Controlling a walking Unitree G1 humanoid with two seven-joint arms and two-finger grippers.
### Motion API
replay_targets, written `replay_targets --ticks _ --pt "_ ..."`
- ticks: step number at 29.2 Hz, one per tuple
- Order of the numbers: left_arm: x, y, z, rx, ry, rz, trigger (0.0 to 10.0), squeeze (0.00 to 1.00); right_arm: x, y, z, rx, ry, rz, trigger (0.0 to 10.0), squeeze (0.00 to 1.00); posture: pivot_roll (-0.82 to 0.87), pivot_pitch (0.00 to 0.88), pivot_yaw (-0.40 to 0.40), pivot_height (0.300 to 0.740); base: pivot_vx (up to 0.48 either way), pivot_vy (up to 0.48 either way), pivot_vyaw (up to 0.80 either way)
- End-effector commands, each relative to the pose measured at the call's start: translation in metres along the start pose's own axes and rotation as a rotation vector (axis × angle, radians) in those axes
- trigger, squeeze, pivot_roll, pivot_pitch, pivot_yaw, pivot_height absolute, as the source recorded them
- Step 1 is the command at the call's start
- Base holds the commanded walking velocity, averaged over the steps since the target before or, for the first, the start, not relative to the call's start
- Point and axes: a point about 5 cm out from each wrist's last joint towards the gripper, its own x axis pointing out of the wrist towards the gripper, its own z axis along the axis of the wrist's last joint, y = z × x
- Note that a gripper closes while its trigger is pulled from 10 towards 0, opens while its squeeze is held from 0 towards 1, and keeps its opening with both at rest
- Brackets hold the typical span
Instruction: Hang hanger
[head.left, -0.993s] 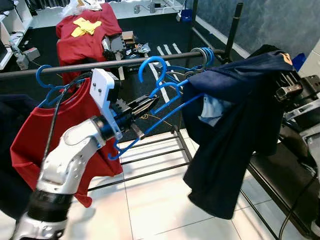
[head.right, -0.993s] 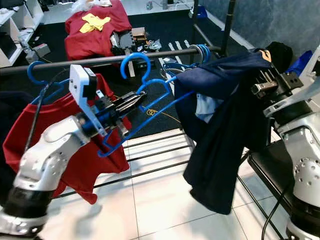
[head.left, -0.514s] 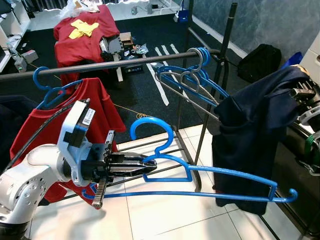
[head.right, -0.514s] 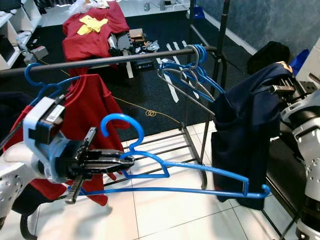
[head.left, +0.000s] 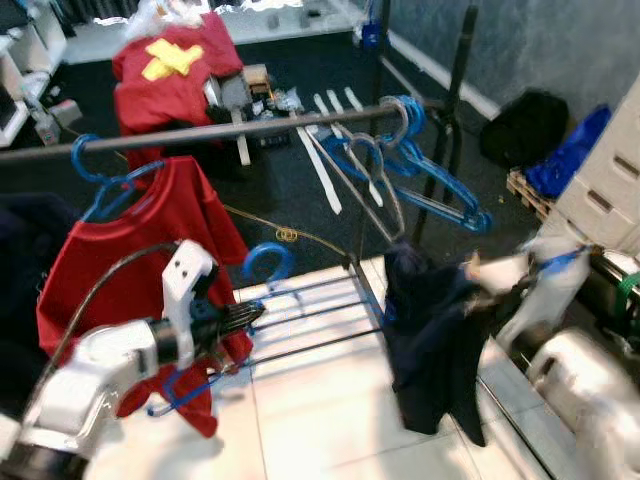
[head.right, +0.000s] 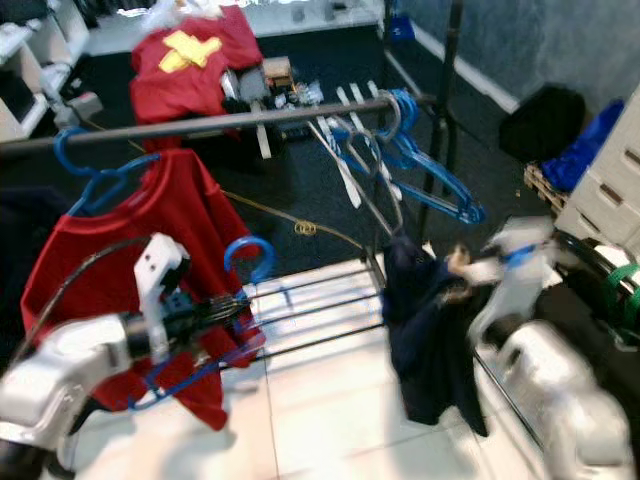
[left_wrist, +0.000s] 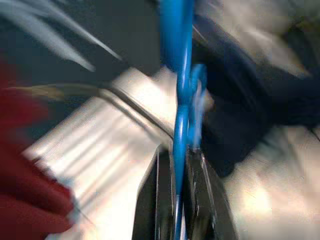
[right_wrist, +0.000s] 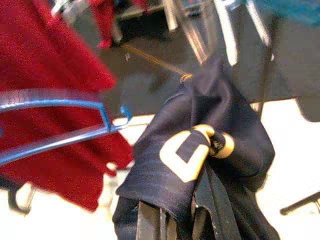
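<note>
A blue plastic hanger (head.left: 262, 266) is clamped in my left gripper (head.left: 248, 316), low in front of the rack beside the hanging red shirt (head.left: 140, 235). In the left wrist view both black fingers (left_wrist: 152, 195) close on the hanger's blue bar (left_wrist: 181, 125). My right gripper (head.left: 472, 268), blurred by motion, is shut on a dark navy garment (head.left: 430, 340) that dangles over the tiles. The right wrist view shows that navy garment (right_wrist: 200, 125) with its yellow-and-white logo bunched over the fingers. The dark rail (head.left: 210, 132) runs across above both.
Several empty blue and grey hangers (head.left: 410, 150) crowd the rail's right end by the black post (head.left: 455, 75). The rack's low bars (head.left: 310, 310) cross the white tiles. Behind lie a red-covered table (head.left: 170, 60), a black bag (head.left: 520, 125) and white drawers (head.left: 610, 185).
My left gripper has drawn the blue hanger back to the left, in front of the red shirt. The right arm has swung the navy garment lower and toward the middle. The camera has hardly moved.
</note>
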Motion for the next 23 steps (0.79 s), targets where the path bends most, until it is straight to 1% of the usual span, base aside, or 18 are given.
replay_targets --ticks 1,3,4,5,6,7,8,9,10,11,12,14,15,20,21,22,23 --pt "-0.026 -0.014 -0.028 -0.042 0.018 0.335 10.0 0.00 -0.012 0.047 -0.029 0.041 0.008 0.108 10.0 0.00 -0.02 0.166 0.023 0.740 0.000 0.000 0.76" --pt "-0.026 -0.014 -0.028 -0.042 0.018 0.335 10.0 0.00 -0.012 0.047 -0.029 0.041 0.008 0.108 10.0 0.00 -0.02 0.166 0.023 0.740 0.000 0.000 0.76" --pt "-0.037 -0.015 -0.031 -0.052 -0.001 0.409 10.0 0.00 -0.018 0.051 -0.031 0.072 -0.007 0.090 10.0 0.00 -0.02 0.166 0.022 0.740 0.000 0.000 0.76" --pt "-0.045 -0.012 -0.033 -0.070 -0.004 0.467 10.0 0.00 -0.023 0.052 -0.032 0.083 -0.014 0.070 10.0 0.00 -0.02 0.164 0.017 0.740 0.000 0.000 0.76" --pt "-0.045 -0.012 -0.033 -0.070 -0.004 0.467 10.0 0.00 -0.023 0.052 -0.032 0.083 -0.014 0.070 10.0 0.00 -0.02 0.164 0.017 0.740 0.000 0.000 0.76" --pt "-0.055 -0.009 -0.037 -0.081 -0.004 0.514 10.0 0.00 -0.026 0.053 -0.033 0.083 -0.016 0.058 10.0 0.00 -0.02 0.174 0.013 0.740 0.000 0.000 0.76" --pt "-0.055 -0.009 -0.037 -0.081 -0.004 0.514 10.0 0.00 -0.026 0.053 -0.033 0.083 -0.016 0.058 10.0 0.00 -0.02 0.174 0.013 0.740 0.000 0.000 0.76" --pt "-0.063 -0.012 -0.037 -0.061 -0.017 0.535 10.0 0.00 -0.028 0.052 -0.033 0.084 -0.019 0.045 10.0 0.00 -0.01 0.176 0.004 0.740 0.000 0.000 0.76" --pt "-0.067 -0.016 -0.038 -0.035 -0.029 0.549 10.0 0.00 -0.030 0.053 -0.033 0.081 -0.020 0.039 10.0 0.00 -0.01 0.176 0.004 0.740 0.000 0.000 0.76" --pt "-0.068 -0.019 -0.037 -0.016 -0.039 0.557 10.0 0.00 -0.031 0.052 -0.033 0.085 -0.023 0.034 10.0 0.00 0.00 0.183 -0.005 0.740 0.000 0.000 0.76" --pt "-0.068 -0.021 -0.034 0.008 -0.056 0.562 10.0 0.00 -0.030 0.050 -0.033 0.113 -0.032 0.032 10.0 0.00 0.01 0.186 -0.013 0.740 0.000 0.000 0.76" --pt "-0.068 -0.021 -0.034 0.008 -0.056 0.562 10.0 0.00 -0.030 0.050 -0.033 0.113 -0.032 0.032 10.0 0.00 0.01 0.186 -0.013 0.740 0.000 0.000 0.76" --pt "-0.067 -0.024 -0.032 0.025 -0.064 0.592 10.0 0.00 -0.030 0.050 -0.033 0.134 -0.048 0.034 10.0 0.00 0.01 0.189 -0.016 0.740 0.000 0.000 0.76" --pt "-0.066 -0.028 -0.029 0.059 -0.075 0.646 10.0 0.00 -0.027 0.053 -0.030 0.148 -0.074 0.060 10.0 0.00 0.02 0.185 -0.044 0.740 0.000 0.000 0.76" --pt "-0.061 -0.029 -0.030 0.048 -0.082 0.639 10.0 0.00 -0.024 0.052 -0.024 0.147 -0.098 0.075 10.0 0.00 0.01 0.169 -0.069 0.740 0.000 0.000 0.76" --pt "-0.061 -0.029 -0.030 0.048 -0.082 0.639 10.0 0.00 -0.024 0.052 -0.024 0.147 -0.098 0.075 10.0 0.00 0.01 0.169 -0.069 0.740 0.000 0.000 0.76" --pt "-0.055 -0.032 -0.029 0.063 -0.090 0.617 10.0 0.00 -0.022 0.051 -0.018 0.149 -0.118 0.082 10.0 0.00 0.00 0.157 -0.071 0.740 0.000 0.000 0.76"
